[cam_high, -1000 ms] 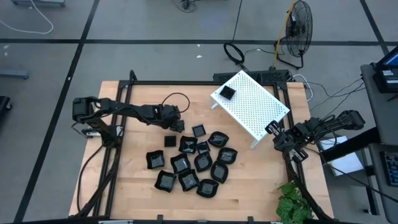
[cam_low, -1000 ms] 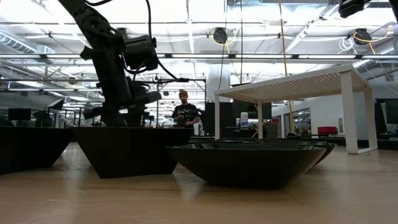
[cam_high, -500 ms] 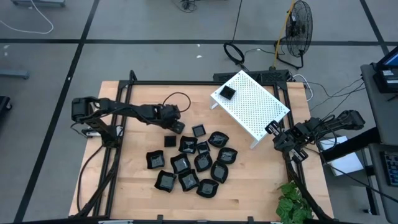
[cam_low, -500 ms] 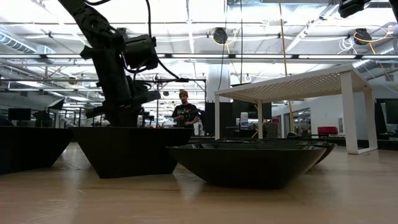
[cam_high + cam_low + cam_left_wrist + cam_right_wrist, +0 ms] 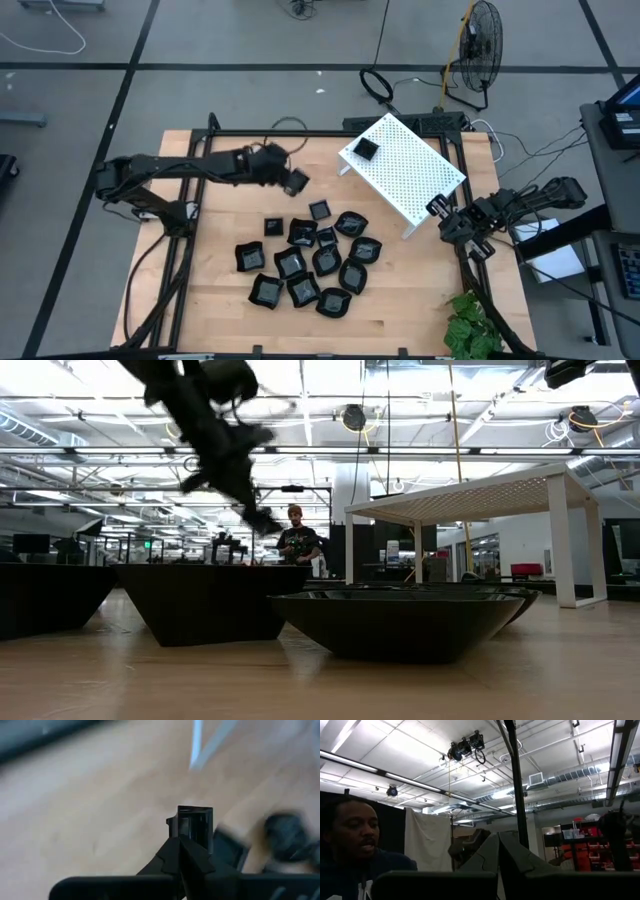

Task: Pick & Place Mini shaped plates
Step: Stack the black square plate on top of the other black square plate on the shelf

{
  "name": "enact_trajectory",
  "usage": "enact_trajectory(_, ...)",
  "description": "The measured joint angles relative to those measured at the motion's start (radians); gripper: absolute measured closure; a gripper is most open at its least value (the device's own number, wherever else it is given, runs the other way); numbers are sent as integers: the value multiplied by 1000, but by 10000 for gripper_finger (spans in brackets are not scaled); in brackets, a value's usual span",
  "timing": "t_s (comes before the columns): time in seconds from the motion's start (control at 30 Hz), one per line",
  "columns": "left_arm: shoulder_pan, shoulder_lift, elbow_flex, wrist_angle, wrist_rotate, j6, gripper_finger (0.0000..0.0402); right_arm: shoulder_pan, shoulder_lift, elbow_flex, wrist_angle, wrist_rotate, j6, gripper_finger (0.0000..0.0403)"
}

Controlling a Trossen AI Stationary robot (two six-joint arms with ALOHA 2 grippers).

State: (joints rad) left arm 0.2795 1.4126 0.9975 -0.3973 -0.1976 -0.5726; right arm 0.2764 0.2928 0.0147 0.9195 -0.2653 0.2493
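Observation:
My left gripper hangs above the table between the plate cluster and the white rack, shut on one small square black plate. The low view shows it raised, slanting downward. Several glossy black mini plates rest on their bases on the wooden table, and one more plate sits on the white perforated rack. My right gripper waits shut at the table's right edge, beside the rack's leg, pointing up at the ceiling. My left gripper pinches the small square plate between its two fingers by one wall. The plate stands out beyond the fingertips. It is lifted clear of the table, with the fingers slanting down toward it.
The rack stands tilted across the far right of the table on thin white legs. Bare wood lies on the table's left and near sides. A green plant sits at the near right corner. A person shows close in the right wrist view, another far off.
My left gripper has risen from table height beside the plate cluster and moved toward the far edge and a little right, toward the rack, and has closed. The small plate in it has come up clear of the table. The right arm has kept still.

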Motion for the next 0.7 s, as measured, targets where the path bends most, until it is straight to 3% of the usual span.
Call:
enact_trajectory(0.2,22,-14,174,51,5,138,398,0,0,0,-21,2,0,403)
enact_trajectory(0.37,60,25,301,128,112,221,397,0,0,0,-43,0,0,403)
enact_trajectory(0.7,134,293,565,165,374,262,398,0,0,0,-67,0,0,403)
